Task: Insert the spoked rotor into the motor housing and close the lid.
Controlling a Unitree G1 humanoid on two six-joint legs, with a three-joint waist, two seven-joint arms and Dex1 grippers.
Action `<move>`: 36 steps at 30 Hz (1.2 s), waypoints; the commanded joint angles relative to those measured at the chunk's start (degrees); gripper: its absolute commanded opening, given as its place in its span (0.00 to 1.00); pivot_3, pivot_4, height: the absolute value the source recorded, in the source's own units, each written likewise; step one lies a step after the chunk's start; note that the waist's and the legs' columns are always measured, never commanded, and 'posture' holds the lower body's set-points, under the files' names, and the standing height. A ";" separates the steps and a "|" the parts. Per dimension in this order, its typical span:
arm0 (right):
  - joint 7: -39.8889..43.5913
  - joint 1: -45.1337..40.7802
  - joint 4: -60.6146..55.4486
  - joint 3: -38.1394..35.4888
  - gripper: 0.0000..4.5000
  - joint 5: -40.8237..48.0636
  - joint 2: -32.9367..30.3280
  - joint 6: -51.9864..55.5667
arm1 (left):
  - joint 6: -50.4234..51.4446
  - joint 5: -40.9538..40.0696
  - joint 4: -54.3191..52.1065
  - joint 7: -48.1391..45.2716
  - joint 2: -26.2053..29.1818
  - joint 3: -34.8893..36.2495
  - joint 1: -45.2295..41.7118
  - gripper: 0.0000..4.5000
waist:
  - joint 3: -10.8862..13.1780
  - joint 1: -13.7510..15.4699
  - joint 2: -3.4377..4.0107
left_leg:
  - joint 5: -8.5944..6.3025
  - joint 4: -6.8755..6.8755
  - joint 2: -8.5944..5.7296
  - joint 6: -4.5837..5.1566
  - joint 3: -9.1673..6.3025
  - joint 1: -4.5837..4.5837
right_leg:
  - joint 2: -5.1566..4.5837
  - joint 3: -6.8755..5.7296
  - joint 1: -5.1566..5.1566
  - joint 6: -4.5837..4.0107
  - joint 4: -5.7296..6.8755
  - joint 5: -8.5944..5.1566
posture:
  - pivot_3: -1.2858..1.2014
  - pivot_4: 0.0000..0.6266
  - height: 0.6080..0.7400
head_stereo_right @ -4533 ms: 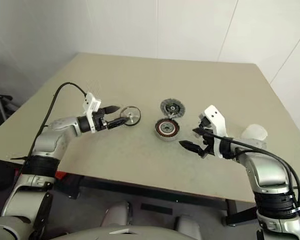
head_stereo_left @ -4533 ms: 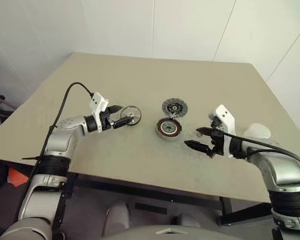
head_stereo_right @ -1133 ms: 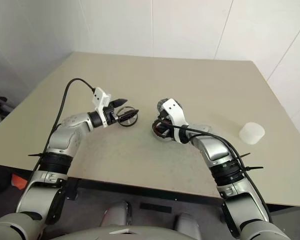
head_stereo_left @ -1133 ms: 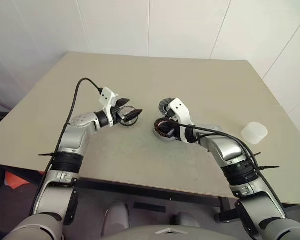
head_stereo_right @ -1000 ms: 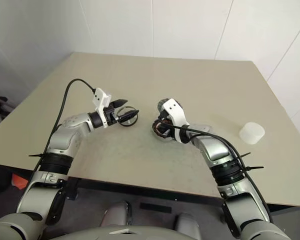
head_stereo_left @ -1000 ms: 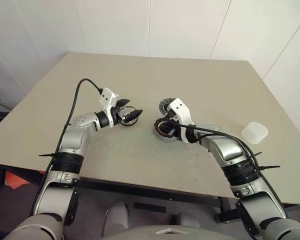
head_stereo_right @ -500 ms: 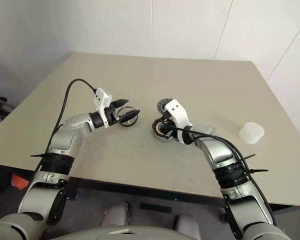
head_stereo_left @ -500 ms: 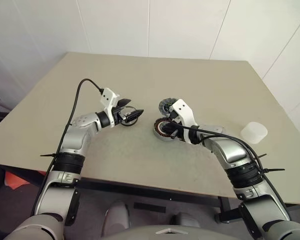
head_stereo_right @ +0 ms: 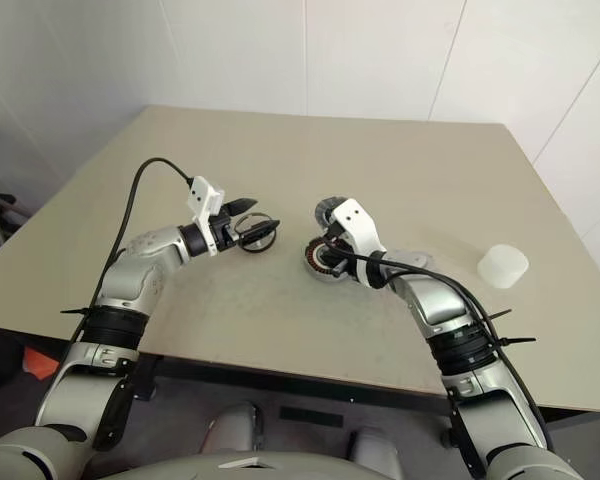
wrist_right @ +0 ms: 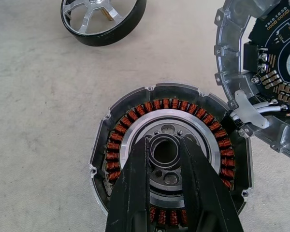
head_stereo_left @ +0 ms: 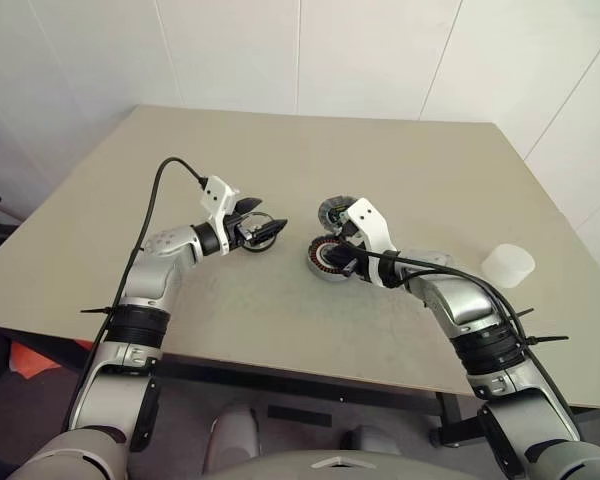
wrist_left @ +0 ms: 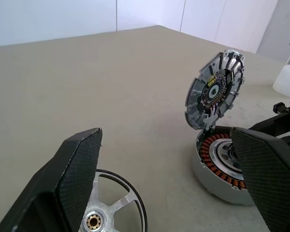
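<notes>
The left tool (head_stereo_left: 263,224) gapes wide above the spoked rotor (wrist_left: 117,205) on the table, the right tool (wrist_right: 163,191) — fingers near together, gripping nothing — hangs over the motor housing (wrist_right: 130,126), its lid (wrist_left: 215,90) tilted up behind, a white cup (head_stereo_left: 507,264) well apart.

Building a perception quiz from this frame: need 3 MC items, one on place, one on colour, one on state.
1. Where is the spoked rotor?
A. seated in the motor housing
B. on the table, below the open left gripper's fingers
C. on top of the lid

2. What colour are the windings in the motor housing?
A. copper
B. blue
C. white

3. How does the lid stand?
A. flat on the housing
B. tilted up, open
C. face down on the table, apart from the housing

Key: 1 B, the left wrist view shows it lying on the table below the left gripper fingers. 2 A, the right wrist view shows a copper ring. 3 B, it stands raised at the housing's edge.
</notes>
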 commanded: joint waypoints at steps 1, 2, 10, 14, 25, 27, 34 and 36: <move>-1.00 -0.31 1.67 -0.84 0.29 -1.67 -0.48 -0.87 | -1.27 0.23 -1.30 0.10 -0.08 0.11 -0.69 1.00 | 0.00 0.01 0.00 | 0.00 0.00 0.00 0.00 0.00 0.03 | -0.01 0.00 0.04 0.00 0.00 0.00 | 0.52 0.00 1.00; -1.26 -0.27 1.63 -0.73 0.35 -2.00 -0.57 -1.30 | -1.29 0.27 -1.29 0.10 -0.13 0.03 -0.68 1.00 | 0.00 0.01 0.00 | 0.00 0.00 0.00 0.00 0.00 0.06 | -0.01 0.00 0.06 0.00 0.00 0.00 | 0.52 0.00 1.00; -1.12 0.26 -2.19 -0.93 0.93 -1.89 -1.13 -0.94 | -1.31 0.40 -1.31 0.02 -0.35 -0.19 -0.54 1.00 | 0.00 0.07 0.00 | 0.00 0.00 -0.04 0.00 -0.01 0.06 | -0.03 0.01 0.10 0.00 0.01 0.01 | 0.52 0.00 1.00; -1.04 0.39 -3.64 -1.23 0.99 -1.63 -1.11 -0.29 | -1.42 0.51 -1.17 -0.07 -0.45 -0.33 -0.61 1.00 | 0.00 0.01 0.00 | 0.01 -0.01 -0.01 -0.02 -0.02 -0.02 | 0.00 0.00 0.03 0.00 -0.04 0.01 | 0.52 0.00 1.00; -0.41 0.08 -5.88 -1.22 0.78 -0.58 -0.29 0.96 | -1.81 1.03 -1.00 0.11 -0.62 -0.27 -0.52 1.00 | 0.00 -0.01 0.00 | 0.01 -0.01 0.00 -0.02 -0.01 -0.13 | 0.00 -0.01 -0.09 0.00 -0.10 0.01 | 0.52 0.00 1.00; -0.31 0.11 -6.48 -1.07 0.62 -0.65 -0.29 1.05 | -1.85 1.12 -1.12 0.15 -0.63 -0.22 -0.33 1.00 | 0.00 -0.01 0.00 | 0.01 -0.02 0.00 -0.02 -0.01 -0.13 | 0.00 0.00 -0.09 0.00 -0.10 0.01 | 0.52 0.00 1.00; 0.15 -0.22 -6.47 -1.11 0.43 -0.23 0.44 1.23 | -2.09 1.39 -0.89 0.28 -0.69 -0.23 -0.36 1.00 | 0.00 -0.01 0.00 | 0.02 -0.02 0.00 -0.03 -0.01 -0.14 | 0.01 -0.01 -0.10 0.00 -0.10 0.01 | 0.52 0.00 1.00; 0.14 -0.30 -6.44 -0.90 0.28 -0.30 0.75 1.20 | -2.20 1.44 -0.86 0.34 -0.69 -0.22 -0.33 1.00 | 0.00 -0.01 0.00 | 0.01 -0.02 0.00 -0.02 -0.01 -0.14 | 0.01 -0.01 -0.09 0.00 -0.10 0.01 | 0.52 0.00 1.00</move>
